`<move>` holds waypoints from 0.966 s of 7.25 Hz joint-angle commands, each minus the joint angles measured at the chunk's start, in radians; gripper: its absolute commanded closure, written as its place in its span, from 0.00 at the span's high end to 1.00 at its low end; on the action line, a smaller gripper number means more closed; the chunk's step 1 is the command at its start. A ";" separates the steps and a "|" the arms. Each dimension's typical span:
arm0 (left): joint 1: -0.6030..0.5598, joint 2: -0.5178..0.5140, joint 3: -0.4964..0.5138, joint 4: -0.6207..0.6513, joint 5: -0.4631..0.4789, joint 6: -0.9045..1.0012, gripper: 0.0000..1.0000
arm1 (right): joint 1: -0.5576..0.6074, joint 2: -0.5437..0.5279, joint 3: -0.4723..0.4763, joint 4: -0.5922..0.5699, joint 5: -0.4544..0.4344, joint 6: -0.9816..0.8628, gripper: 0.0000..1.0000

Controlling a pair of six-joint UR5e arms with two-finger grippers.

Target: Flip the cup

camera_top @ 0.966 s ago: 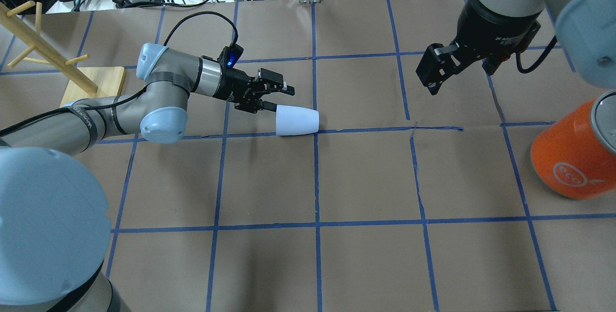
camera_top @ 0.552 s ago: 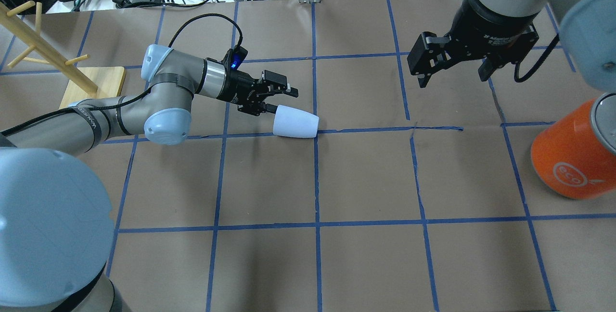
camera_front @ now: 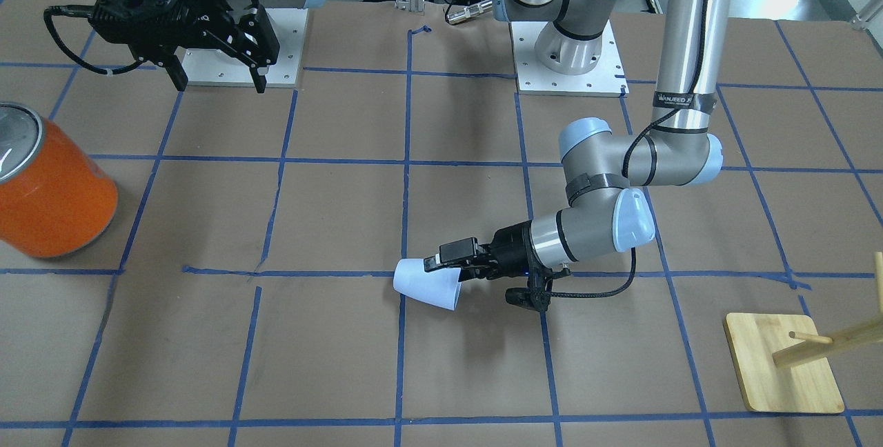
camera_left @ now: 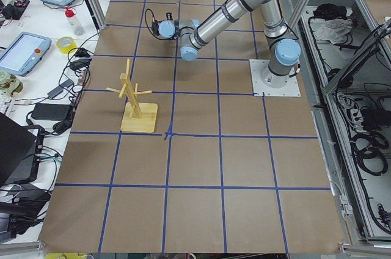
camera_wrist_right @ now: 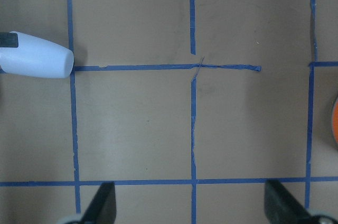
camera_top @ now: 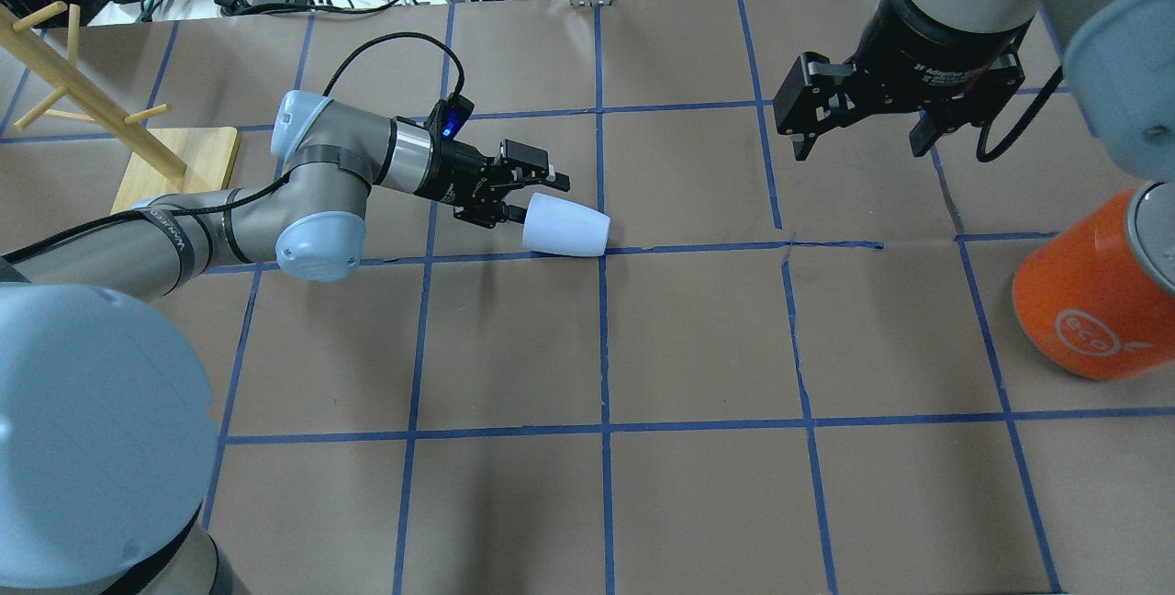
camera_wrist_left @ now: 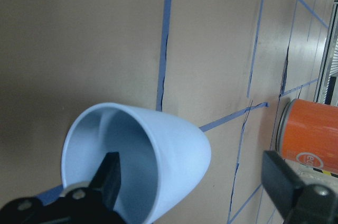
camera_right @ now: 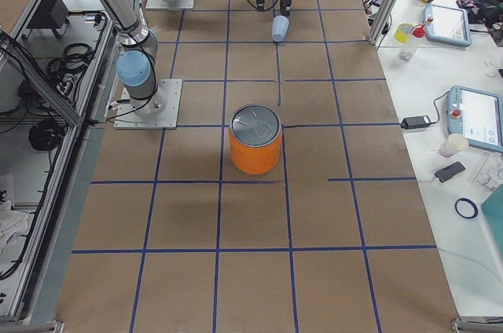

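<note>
The pale lavender-blue cup lies on its side on the brown paper near the table's middle, mouth toward my left arm. It also shows in the front view and the right wrist view. My left gripper is open and low at the cup's mouth. In the left wrist view one finger reaches inside the cup and the other finger stands well outside it. My right gripper is open and empty, high over the far right of the table, pointing down.
A large orange can with a silver top stands at the right edge. A wooden peg rack on a square base stands at the far left. Cables and power bricks lie beyond the table's far edge.
My left gripper has pushed forward so its lower finger is now inside the cup's mouth, and the cup has turned slightly. My right gripper has rotated.
</note>
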 commanded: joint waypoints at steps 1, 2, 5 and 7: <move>-0.013 -0.001 -0.014 0.002 -0.001 -0.050 0.86 | 0.001 0.009 0.001 -0.038 0.021 -0.002 1.00; -0.017 0.002 -0.008 0.003 -0.001 -0.066 0.63 | 0.001 0.009 0.001 -0.038 0.031 -0.008 1.00; -0.019 0.008 0.006 0.020 0.002 -0.103 0.10 | 0.001 0.009 0.001 -0.036 0.031 -0.007 1.00; -0.020 0.020 0.015 0.025 0.049 -0.138 0.00 | 0.001 0.007 0.001 -0.035 0.028 -0.007 1.00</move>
